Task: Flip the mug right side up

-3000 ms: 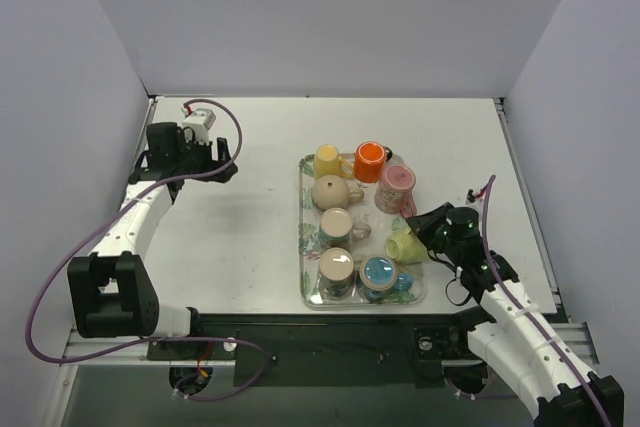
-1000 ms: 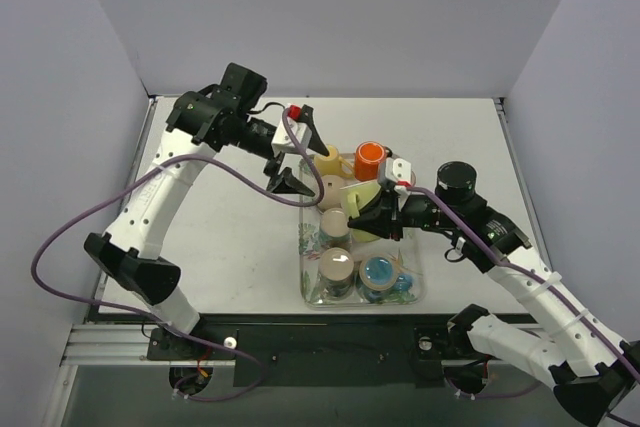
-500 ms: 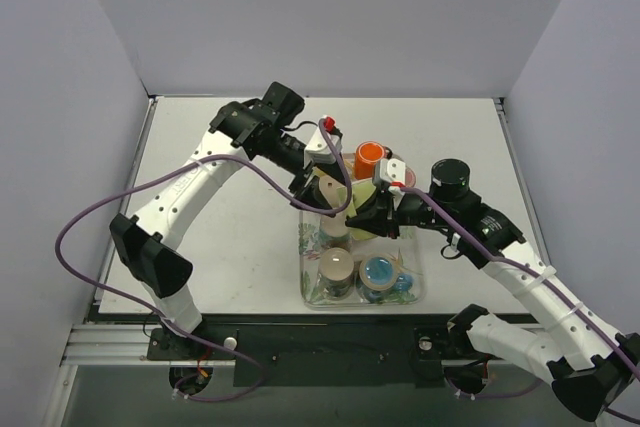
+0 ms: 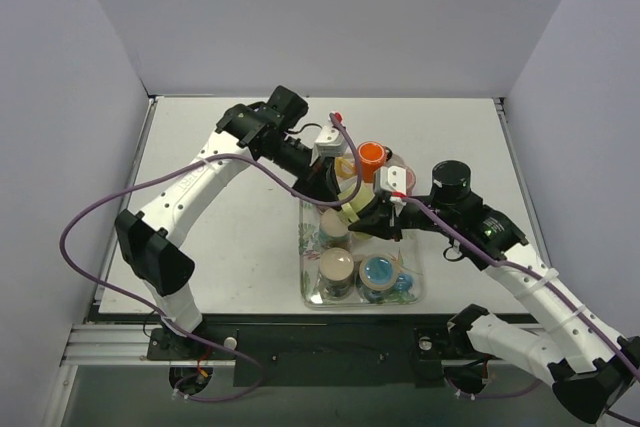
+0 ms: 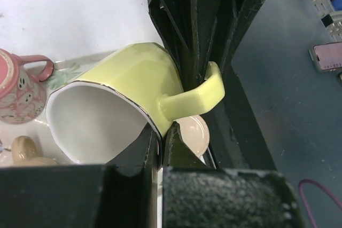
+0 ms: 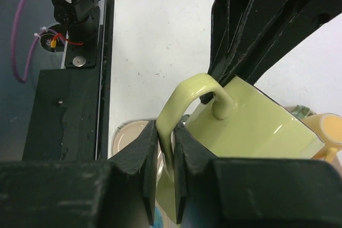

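A yellow-green mug hangs tilted above the tray, held from both sides. My left gripper is shut on its rim, one finger inside the white interior and one outside. In the left wrist view the mug lies on its side, its mouth toward the camera and the left gripper pinching the rim beside the handle. My right gripper is shut on the handle; in the right wrist view the right gripper clamps the handle loop of the mug.
The patterned tray holds other cups: an orange mug, a blue-filled cup, a beige cup and a pink mug. Bare white table lies to the left. Both arms cross over the tray.
My left gripper came in from the left, wide open, and shut on the mug's rim. The right gripper kept its hold on the handle and lifted and turned the mug.
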`<state>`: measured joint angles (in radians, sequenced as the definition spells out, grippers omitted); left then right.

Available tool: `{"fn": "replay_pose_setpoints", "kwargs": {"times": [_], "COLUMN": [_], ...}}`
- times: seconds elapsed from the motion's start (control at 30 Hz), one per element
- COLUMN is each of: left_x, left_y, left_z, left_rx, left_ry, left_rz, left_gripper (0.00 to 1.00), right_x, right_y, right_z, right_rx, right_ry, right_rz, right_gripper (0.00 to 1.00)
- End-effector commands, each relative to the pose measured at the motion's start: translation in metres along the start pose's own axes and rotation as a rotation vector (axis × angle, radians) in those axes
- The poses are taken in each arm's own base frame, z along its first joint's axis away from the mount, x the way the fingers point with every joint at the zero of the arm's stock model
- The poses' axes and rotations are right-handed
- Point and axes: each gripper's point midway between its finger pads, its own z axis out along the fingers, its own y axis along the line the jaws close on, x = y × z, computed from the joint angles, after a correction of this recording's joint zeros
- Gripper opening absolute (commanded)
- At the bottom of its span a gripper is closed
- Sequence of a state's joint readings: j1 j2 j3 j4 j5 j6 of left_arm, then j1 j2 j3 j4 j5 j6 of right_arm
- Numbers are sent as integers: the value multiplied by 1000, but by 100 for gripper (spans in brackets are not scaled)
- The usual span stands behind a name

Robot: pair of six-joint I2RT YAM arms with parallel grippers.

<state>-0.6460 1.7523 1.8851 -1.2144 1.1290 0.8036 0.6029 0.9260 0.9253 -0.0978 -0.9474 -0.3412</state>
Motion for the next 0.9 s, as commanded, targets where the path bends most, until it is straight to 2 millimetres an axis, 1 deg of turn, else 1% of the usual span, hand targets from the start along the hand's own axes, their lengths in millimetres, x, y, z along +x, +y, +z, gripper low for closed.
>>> {"fn": "replay_pose_setpoints", "kwargs": {"times": [0.0,0.03,0.07,0.1,0.13,0.17,0.2,0.23,0.27,0.3,0.33,0.37,0.4,0.43,0.47,0.5,0.53,0.57,0.6,0.63,0.67,0.7,0.73,0.77,0.8,0.83,0.87], "left_x": [-14,-23,-22,-30,-30,-39,-37,-37,-34,-26,-20,-3,6,28,39,63,76,93,101,123,129,151,150,170,172,186,190], "left_y": [36,47,59,67,75,80,89,97,100,108,112,122,126,135,140,148,150,158,158,166,169,175,176,183,184,190,190], "left_z": [-16,-28,-41,-58,-71,-90,-106,-130,-140,-165,-176,-201,-214,-238,-248,-269,-289,-299,-315,-318,-334,-331,-345,-340,-350,-347,-352], "left_rx": [-250,-323,-424,-497,-577,-650,-739,-853,-892,-995,-1041,-1137,-1186,-1257,-1288,-1327,-1362,-1367,-1387,-1372,-1400,-1358,-1383,-1340,-1355,-1329,-1334], "left_ry": [46,34,51,32,42,22,31,43,51,77,102,175,217,296,332,386,408,446,454,494,492,527,514,530,520,533,531], "left_rz": [20,31,-20,-23,-47,-32,-55,-66,-74,-95,-104,-118,-127,-153,-168,-215,-251,-285,-310,-368,-392,-452,-466,-520,-532,-566,-578], "left_gripper": [0,0,0,0,0,0,0,0,0,0,0,0,0,0,0,0,0,0,0,0,0,0,0,0,0,0,0], "right_x": [-40,-32,-26,-19,-17,-13,-13,-14,-16,-16,-15,-14,-12,-10,-6,0,3,8,10,15,16,23,25,28,31,35,38], "right_y": [-21,-34,-43,-57,-64,-76,-84,-87,-91,-92,-94,-95,-97,-98,-102,-104,-109,-111,-117,-120,-126,-129,-133,-136,-140,-141,-144], "right_z": [-8,-12,-14,-19,-20,-25,-27,-29,-30,-30,-30,-31,-31,-32,-34,-34,-38,-39,-44,-46,-51,-53,-57,-59,-63,-63,-66], "right_rx": [114,202,252,344,383,457,510,529,553,561,580,589,601,611,640,651,691,711,758,782,827,854,886,906,932,944,967], "right_ry": [-90,-61,-43,-18,-12,3,-2,-10,-24,-33,-46,-53,-55,-51,-38,-15,-4,12,17,33,34,54,61,71,79,76,82], "right_rz": [-105,-90,-73,-54,-32,-9,26,35,45,47,57,61,70,77,94,116,136,156,181,200,224,259,271,290,293,329,338], "right_gripper": [2,25,37,53,57,61,66,79,82,88,88,89,89,90,90,90,91,91,92,92,92,93,93,93,93,93,93]}}
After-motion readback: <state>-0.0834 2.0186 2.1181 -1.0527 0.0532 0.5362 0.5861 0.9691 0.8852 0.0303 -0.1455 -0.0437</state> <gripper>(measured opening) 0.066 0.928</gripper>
